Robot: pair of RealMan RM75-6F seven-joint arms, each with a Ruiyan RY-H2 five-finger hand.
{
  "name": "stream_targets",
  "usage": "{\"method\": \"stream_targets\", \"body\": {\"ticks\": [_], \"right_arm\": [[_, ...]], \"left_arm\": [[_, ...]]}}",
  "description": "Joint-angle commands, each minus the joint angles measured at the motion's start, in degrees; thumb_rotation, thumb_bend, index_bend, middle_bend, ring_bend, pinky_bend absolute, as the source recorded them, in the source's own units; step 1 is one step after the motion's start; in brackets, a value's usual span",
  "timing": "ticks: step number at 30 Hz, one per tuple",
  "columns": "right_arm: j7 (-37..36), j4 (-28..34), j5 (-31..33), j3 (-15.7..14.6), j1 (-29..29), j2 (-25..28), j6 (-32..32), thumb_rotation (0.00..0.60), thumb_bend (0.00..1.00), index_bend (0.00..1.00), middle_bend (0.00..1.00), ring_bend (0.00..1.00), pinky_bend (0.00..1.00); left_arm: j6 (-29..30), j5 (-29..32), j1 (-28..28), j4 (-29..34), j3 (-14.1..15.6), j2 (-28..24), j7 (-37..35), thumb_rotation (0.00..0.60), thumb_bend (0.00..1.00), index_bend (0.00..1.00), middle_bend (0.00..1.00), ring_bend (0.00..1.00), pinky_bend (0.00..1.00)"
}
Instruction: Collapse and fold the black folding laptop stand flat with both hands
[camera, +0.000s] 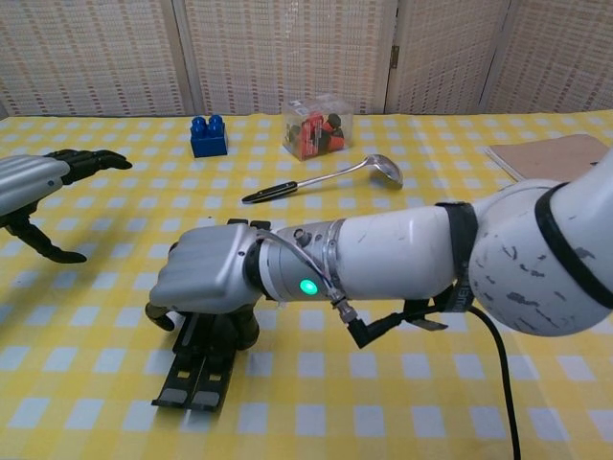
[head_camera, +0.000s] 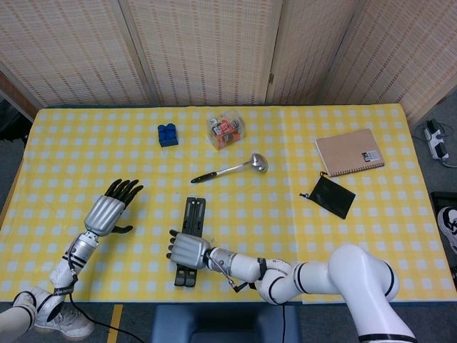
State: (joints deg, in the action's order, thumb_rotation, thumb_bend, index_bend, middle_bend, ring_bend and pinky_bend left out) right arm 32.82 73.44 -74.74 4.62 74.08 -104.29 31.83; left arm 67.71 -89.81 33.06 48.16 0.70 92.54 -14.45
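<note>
The black folding laptop stand point(head_camera: 192, 218) point(camera: 196, 380) lies near the table's front edge, its two bars side by side and touching. My right hand point(head_camera: 186, 251) point(camera: 205, 279) lies over its middle with the fingers curled down around the bars, gripping it. The stand's near end sticks out below the hand and its far end shows above it. My left hand point(head_camera: 106, 210) point(camera: 36, 182) is held to the left of the stand, clear of it, fingers spread and empty.
A blue brick point(head_camera: 168, 133), a clear box of small parts point(head_camera: 226, 131) and a ladle point(head_camera: 232, 169) lie further back. A notebook point(head_camera: 349, 151) and a black pouch point(head_camera: 330, 195) sit at the right. The yellow checked table point(head_camera: 285, 207) ends just below my right hand.
</note>
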Motion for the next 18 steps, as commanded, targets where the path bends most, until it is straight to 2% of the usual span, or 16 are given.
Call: {"method": "stream_targets", "body": {"ticks": [1, 9, 11, 12, 14, 17, 18], "right_arm": [[-2.0, -0.7, -2.3, -0.4, -0.9, -0.2, 2.1, 0.6, 0.25, 0.39, 0.42, 0.34, 0.17], [-6.7, -2.8, -7.9, -1.3, -2.3, -0.8, 6.1, 0.6, 0.25, 0.59, 0.59, 0.49, 0.23], [-7.6, -2.9, -8.8, -1.5, -2.5, -0.6, 6.4, 0.6, 0.25, 0.61, 0.61, 0.49, 0.24], [-8.1, -2.8, -9.0, -1.6, -2.6, -0.5, 6.4, 0.6, 0.25, 0.6, 0.58, 0.47, 0.24], [-8.2, -1.9, -8.6, -1.8, -2.8, 0.3, 5.6, 0.6, 0.25, 0.48, 0.47, 0.41, 0.22], [-7.3, 1.2, -6.7, -1.4, -3.5, 2.1, 4.7, 0.6, 0.25, 0.11, 0.2, 0.23, 0.14], [-6.7, 2.4, -6.0, -1.3, -3.9, 2.8, 4.9, 0.6, 0.25, 0.04, 0.13, 0.18, 0.11]], "left_arm": [[0.0, 0.0, 0.0, 0.0, 0.0, 0.0, 0.1, 0.6, 0.05, 0.02, 0.05, 0.0, 0.0], [0.0, -0.2, 0.1, 0.4, -0.2, -0.1, 0.4, 0.6, 0.05, 0.01, 0.05, 0.0, 0.0], [0.1, -0.2, 0.1, 0.7, -0.3, -0.3, 0.5, 0.6, 0.05, 0.01, 0.05, 0.0, 0.0], [0.1, -0.2, 0.1, 0.9, -0.4, -0.4, 0.6, 0.6, 0.05, 0.01, 0.05, 0.0, 0.0], [0.0, -0.1, 0.2, 1.7, -0.5, -0.7, 0.4, 0.6, 0.05, 0.01, 0.05, 0.0, 0.0], [-0.4, 0.0, 0.3, 3.2, -0.7, -1.5, 0.5, 0.6, 0.05, 0.01, 0.05, 0.0, 0.0], [-0.3, 0.0, 0.3, 3.6, -0.7, -1.7, 1.1, 0.6, 0.05, 0.01, 0.05, 0.0, 0.0]]}}
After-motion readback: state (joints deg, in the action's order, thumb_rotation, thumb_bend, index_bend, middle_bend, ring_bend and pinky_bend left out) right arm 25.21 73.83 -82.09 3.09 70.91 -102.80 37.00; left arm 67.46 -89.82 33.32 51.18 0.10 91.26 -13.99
